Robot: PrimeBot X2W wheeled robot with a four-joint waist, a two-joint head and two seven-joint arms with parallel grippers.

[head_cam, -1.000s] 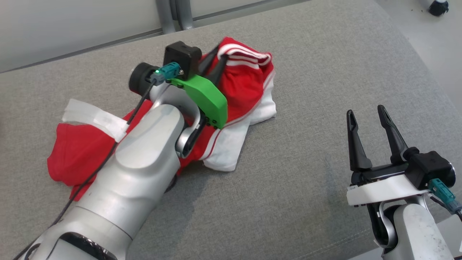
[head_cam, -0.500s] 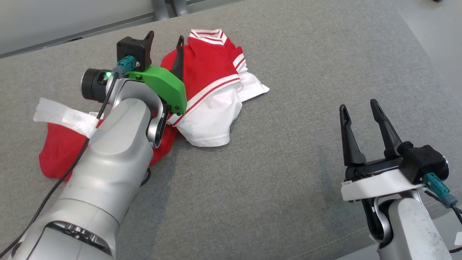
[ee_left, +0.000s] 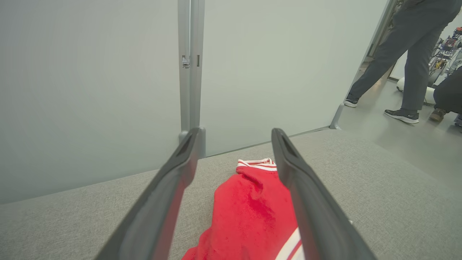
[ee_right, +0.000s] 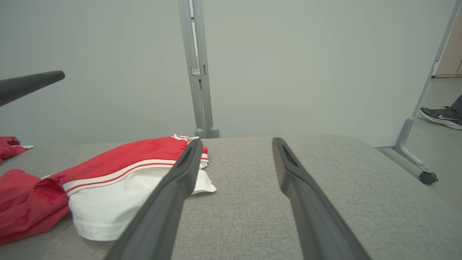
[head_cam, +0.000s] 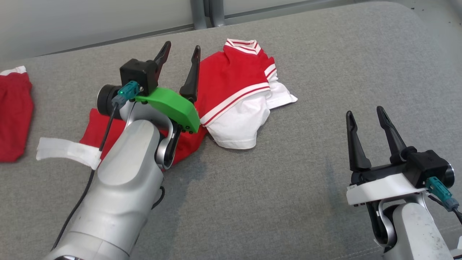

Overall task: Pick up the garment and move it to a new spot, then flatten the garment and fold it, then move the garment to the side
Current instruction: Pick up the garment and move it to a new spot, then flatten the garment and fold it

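A crumpled red-and-white sports garment with striped trim (head_cam: 234, 90) lay on a broad grey woven-fabric cushion (head_cam: 317, 61), toward its far left part, as the two-armed robot worked over it. The garment's long axis ran on a diagonal in the head view, from the near left, where its plain red end was tucked under the robot's left wrist, to the far right. Its red-and-white ribbed band (head_cam: 242, 45) pointed away from the robot toward the pale grey wall panel (ee_left: 90, 90). Its white panel (head_cam: 238, 126) spread to the robot's right, edged by thin red and white stripes. The left gripper (head_cam: 182, 46), mounted on a bright green plastic bracket (head_cam: 173, 108), hovered above the garment's left side with its two dark fingers spread apart and nothing between them. The right gripper (head_cam: 365, 111) stood well apart from the garment at the near right, its fingers likewise apart and empty. A second red cloth (head_cam: 14, 108) lay at the cushion's far left edge. A strip of white tape (head_cam: 66, 151) held a black cable to the left forearm. A person in dark grey trousers (ee_left: 408, 54) stood beyond the cushion, and a dark trainer (ee_right: 442, 116) bore a white swoosh mark.
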